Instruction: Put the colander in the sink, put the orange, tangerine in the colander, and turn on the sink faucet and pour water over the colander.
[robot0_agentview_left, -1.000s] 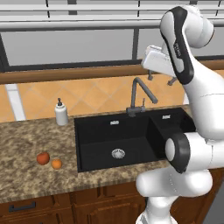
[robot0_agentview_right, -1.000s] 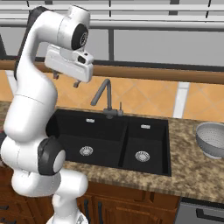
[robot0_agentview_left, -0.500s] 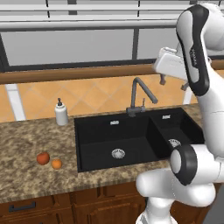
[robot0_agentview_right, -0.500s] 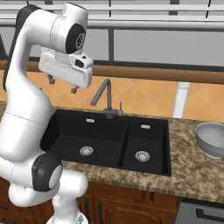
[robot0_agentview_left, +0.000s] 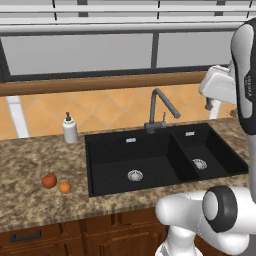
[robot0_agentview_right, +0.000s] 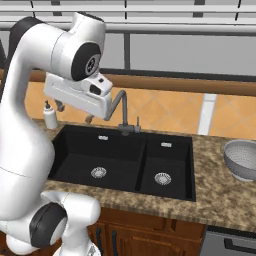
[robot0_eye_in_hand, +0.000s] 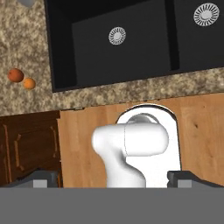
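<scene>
**Sink, fruit and colander with the arm raised above the counter**

Left base view. The black sink (robot0_agentview_left: 165, 155) is recessed in the speckled counter (robot0_agentview_left: 30, 195); its long axis runs from 9 to 3 o'clock, with the larger basin on the left, and both basins hold only their silver drains. The sink faucet (robot0_agentview_left: 159, 111) stands upright at the rim behind the divider, its bent spout pointing toward 3 o'clock. The orange (robot0_agentview_left: 49, 181) and tangerine (robot0_agentview_left: 64, 187) lie just beside each other on the counter, at 9 o'clock from the sink. A soap dispenser (robot0_agentview_left: 70, 129) stands by the far left corner.

Right base view. The colander (robot0_agentview_right: 242, 159) sits on the counter at 3 o'clock from the sink, mouth up, with nothing visible inside. The tool (robot0_agentview_right: 74, 112) hangs above the larger basin, holding nothing.

Hand view. The tool's fingertips (robot0_eye_in_hand: 38, 178) stand wide apart.
</scene>
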